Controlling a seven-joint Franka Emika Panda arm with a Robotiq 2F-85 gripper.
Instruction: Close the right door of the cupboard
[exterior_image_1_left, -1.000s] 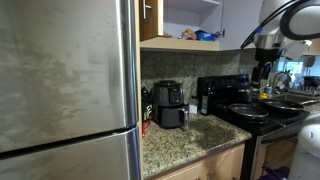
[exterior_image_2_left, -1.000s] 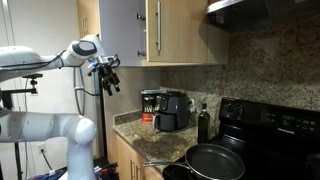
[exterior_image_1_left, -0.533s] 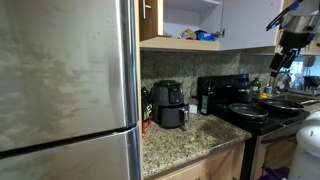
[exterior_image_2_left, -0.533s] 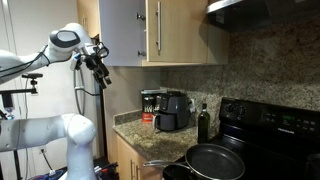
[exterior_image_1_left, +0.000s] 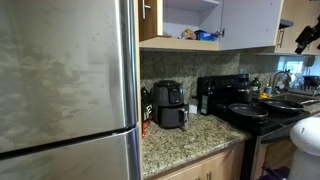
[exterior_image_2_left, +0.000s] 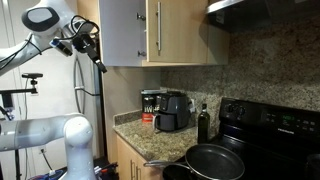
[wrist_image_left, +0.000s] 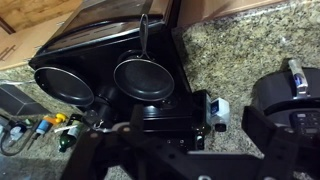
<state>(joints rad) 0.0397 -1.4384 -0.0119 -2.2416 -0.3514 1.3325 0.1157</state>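
Right now we have the gripper (exterior_image_2_left: 85, 34) up at the height of the right door (exterior_image_2_left: 121, 30), just beside its edge and not touching it. The door stands swung open with its long axis upright. In an exterior view the door (exterior_image_1_left: 250, 22) lies between the gripper (exterior_image_1_left: 306, 38) and the open cupboard (exterior_image_1_left: 175, 44). So we judge the push must go sideways, toward the shelf. In the wrist view the jaws look spread wide, with nothing between them.

Speckled brown granite countertop (exterior_image_1_left: 190, 135) below matching stone backsplash (exterior_image_2_left: 270, 60); black glass-top stove (exterior_image_2_left: 275, 120) alongside, tall brushed-steel fridge (exterior_image_1_left: 60, 80) close by.
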